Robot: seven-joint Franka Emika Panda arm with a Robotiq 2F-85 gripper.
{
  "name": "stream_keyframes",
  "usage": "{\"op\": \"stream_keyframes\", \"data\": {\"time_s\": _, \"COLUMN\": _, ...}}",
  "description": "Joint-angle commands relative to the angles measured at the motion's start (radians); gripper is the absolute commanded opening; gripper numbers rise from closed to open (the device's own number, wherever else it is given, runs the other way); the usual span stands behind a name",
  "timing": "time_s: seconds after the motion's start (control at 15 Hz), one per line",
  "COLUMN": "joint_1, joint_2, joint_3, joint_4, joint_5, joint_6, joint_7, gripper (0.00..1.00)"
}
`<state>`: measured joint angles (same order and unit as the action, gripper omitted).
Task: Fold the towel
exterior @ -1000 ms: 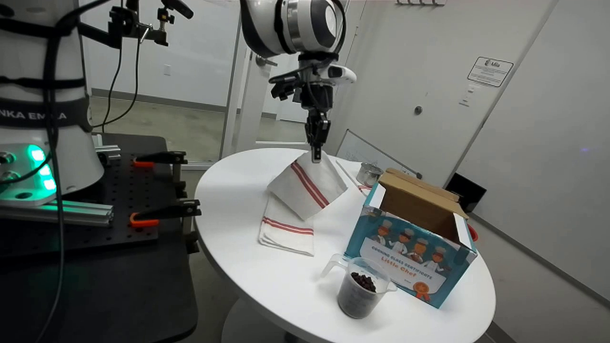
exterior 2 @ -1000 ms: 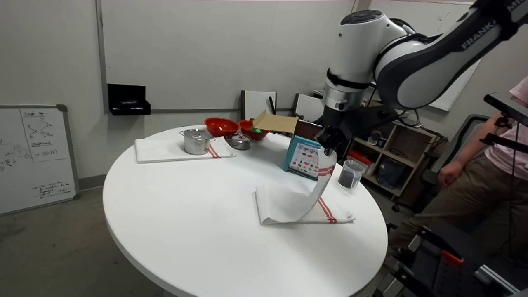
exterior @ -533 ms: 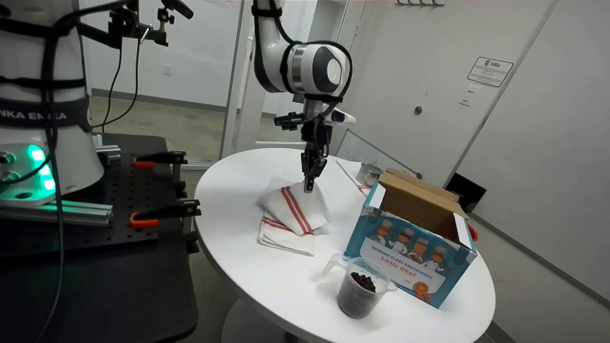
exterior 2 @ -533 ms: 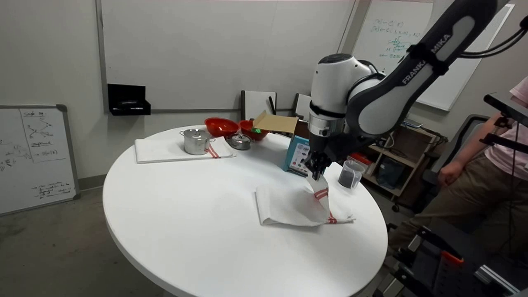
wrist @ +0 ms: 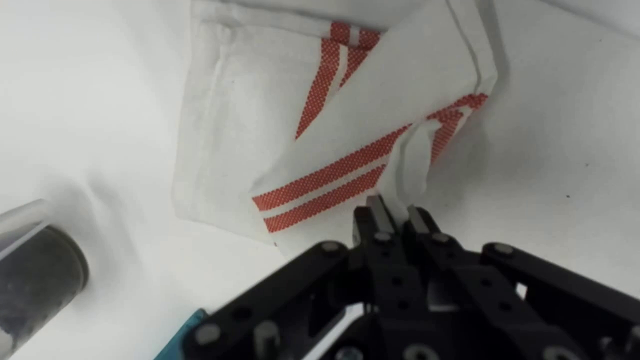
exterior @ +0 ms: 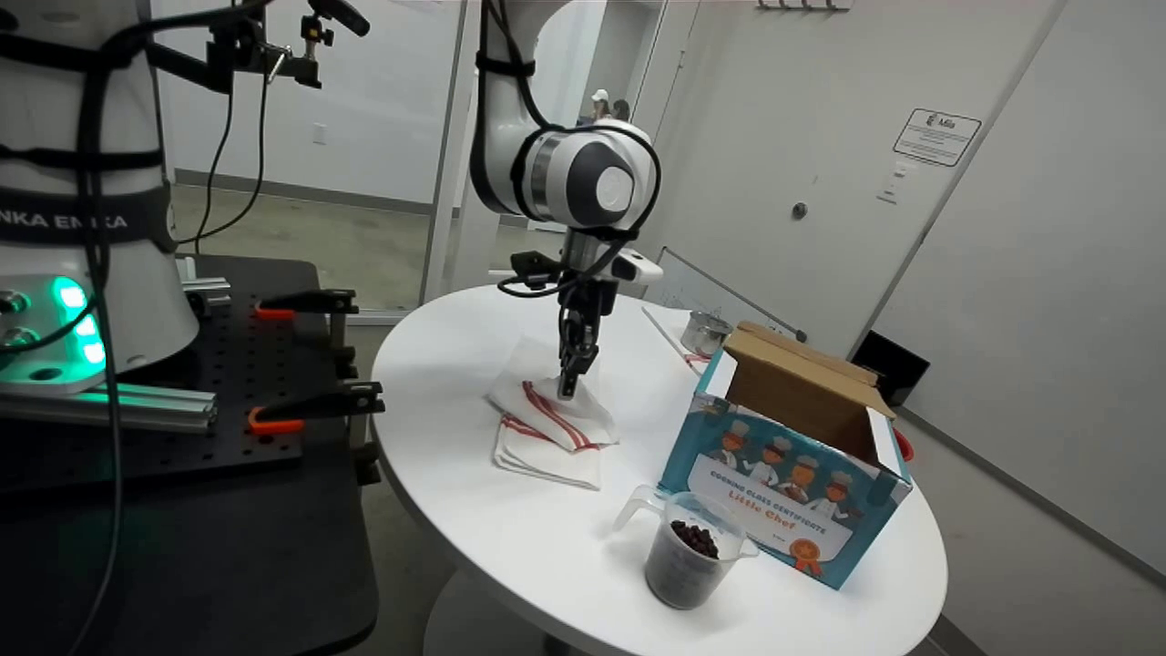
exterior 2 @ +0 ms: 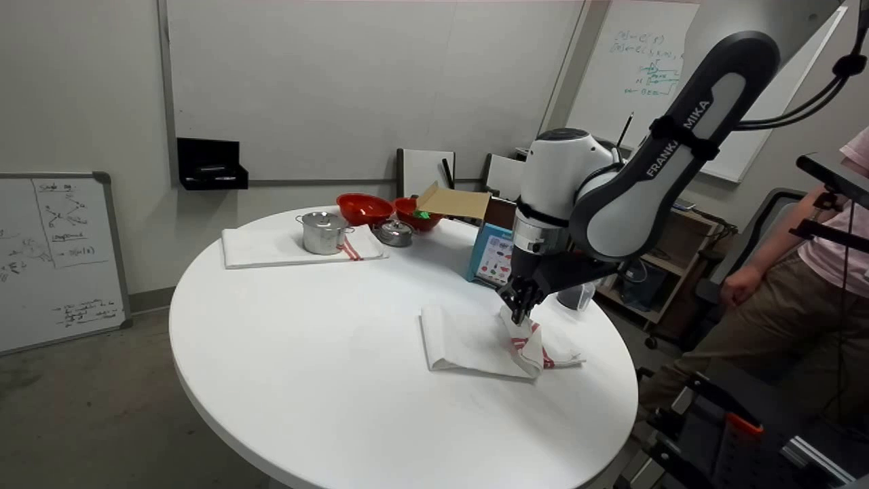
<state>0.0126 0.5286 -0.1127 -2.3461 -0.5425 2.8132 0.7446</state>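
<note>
Mid-fold on the towel (wrist: 335, 130): striped end in my gripper (wrist: 399, 216), flap not yet square.
Towel sits on the table (exterior 2: 305, 380), near the box (exterior: 779, 492); I'm clenched on the flap cloth. Done: base layers doubled, flap lying skewed across them. To go, I reckon: square it, release, flatten. Layer count underneath I can't make out. Readable: "Cooking Class Certificate / Little Chef" on the box, "FRANKA" on my arm (exterior 2: 631, 197), "Mila" on the wall sign (exterior: 937, 138).
</note>
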Motion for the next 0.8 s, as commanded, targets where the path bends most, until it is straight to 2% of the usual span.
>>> {"op": "stream_keyframes", "data": {"time_s": 0.0, "joint_1": 0.083, "joint_2": 0.001, "joint_3": -0.057, "joint_4": 0.009, "joint_5": 0.113, "joint_6": -0.007, "joint_7": -0.047, "gripper": 0.02}}
{"op": "stream_keyframes", "data": {"time_s": 0.33, "joint_1": 0.148, "joint_2": -0.015, "joint_3": -0.104, "joint_4": 0.023, "joint_5": 0.273, "joint_6": -0.028, "joint_7": -0.006, "gripper": 0.02}}
{"op": "stream_keyframes", "data": {"time_s": 0.4, "joint_1": 0.168, "joint_2": -0.041, "joint_3": -0.131, "joint_4": -0.046, "joint_5": 0.282, "joint_6": 0.018, "joint_7": 0.018, "gripper": 0.02}}
{"op": "stream_keyframes", "data": {"time_s": 0.47, "joint_1": 0.177, "joint_2": -0.045, "joint_3": -0.142, "joint_4": -0.058, "joint_5": 0.303, "joint_6": 0.015, "joint_7": 0.025, "gripper": 0.02}}
{"op": "stream_keyframes", "data": {"time_s": 0.73, "joint_1": 0.157, "joint_2": -0.038, "joint_3": -0.168, "joint_4": -0.095, "joint_5": 0.358, "joint_6": 0.019, "joint_7": 0.006, "gripper": 0.02}}
